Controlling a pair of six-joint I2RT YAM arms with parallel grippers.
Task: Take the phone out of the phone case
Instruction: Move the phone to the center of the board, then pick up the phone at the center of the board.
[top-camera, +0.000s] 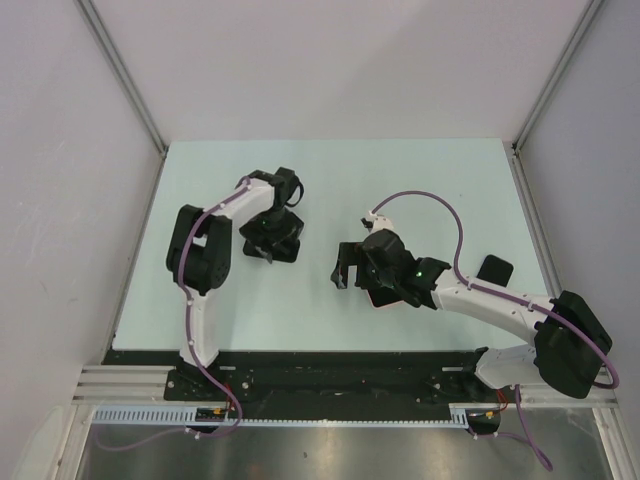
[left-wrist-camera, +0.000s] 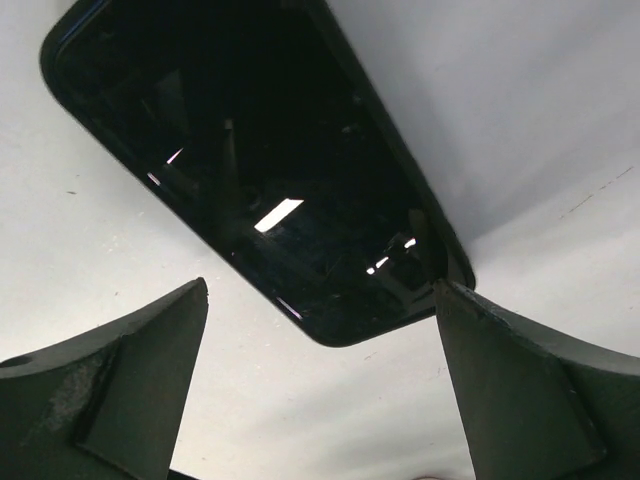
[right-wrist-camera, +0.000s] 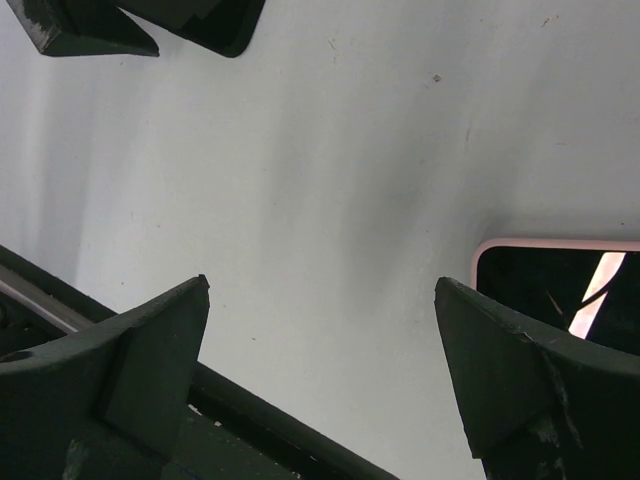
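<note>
The left end effector (left-wrist-camera: 320, 288) is spread wide, gripping nothing. A black phone (left-wrist-camera: 250, 170) lies flat on the pale tabletop (top-camera: 420, 180) just ahead of its fingertips. One rounded end of the phone reaches into the gap between them, and its far end is cut off by the top of the left wrist view. The glossy face shows only reflections. Its dark rim could be a case or the phone's own edge; I cannot tell which. From the top camera the left wrist covers most of the phone.

Toward the middle, the right end effector (right-wrist-camera: 322, 285) is also spread wide and holds nothing, with bare tabletop between its fingers. In the top left corner of the right wrist view a dark rounded corner and one finger of the other arm poke in, both cropped.

Beside the right finger lies a pink-rimmed slab (right-wrist-camera: 545, 280) with a shiny black face. The finger and the frame edge hide part of it. In the top view the right wrist hides nearly all of it.

Farther right, well apart, a small black object (top-camera: 495, 270) rests on the tabletop, too small to identify.
</note>
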